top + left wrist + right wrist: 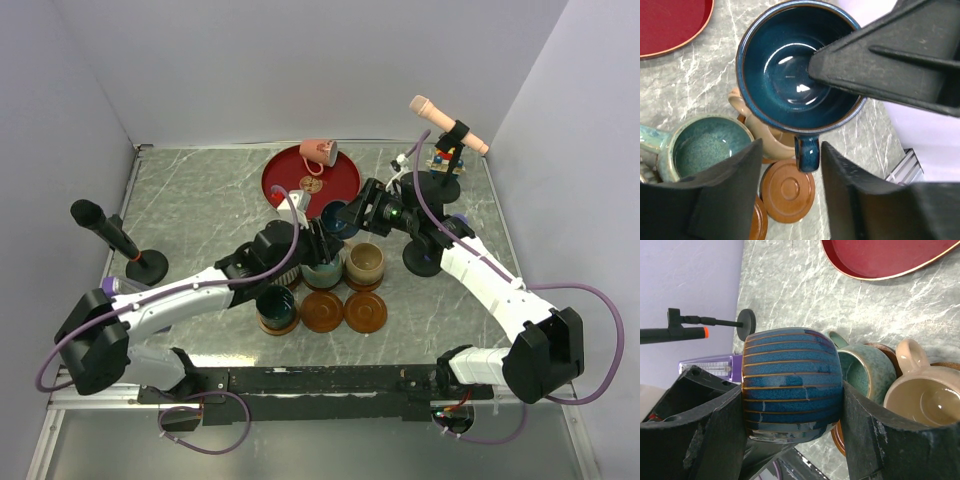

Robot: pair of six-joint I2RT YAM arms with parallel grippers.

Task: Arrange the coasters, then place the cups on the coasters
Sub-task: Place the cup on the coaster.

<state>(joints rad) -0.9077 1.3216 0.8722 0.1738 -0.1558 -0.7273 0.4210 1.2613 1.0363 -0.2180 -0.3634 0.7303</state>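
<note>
Top view: the right claw [345,215] grips the dark blue cup [338,218] just off the red plate [285,175], where a pink cup [318,152] lies on its side. The left claw [312,236] reaches in beside it. On the desk [200,200] the teal cup [322,272] and beige cup [364,263] stand side by side. In front of them lie two bare coasters [322,311] [365,311], and the dark green cup [275,303] sits on a third.

Left wrist: the left claw [791,150] is open, its fingers either side of the dark blue cup's [785,75] handle, with a gap showing on one side. A right finger lies over the cup's mouth.

Right wrist: the right claw [792,395] clamps the ribbed dark blue cup [790,375] between both fingers, above the teal cup [865,370]
</note>
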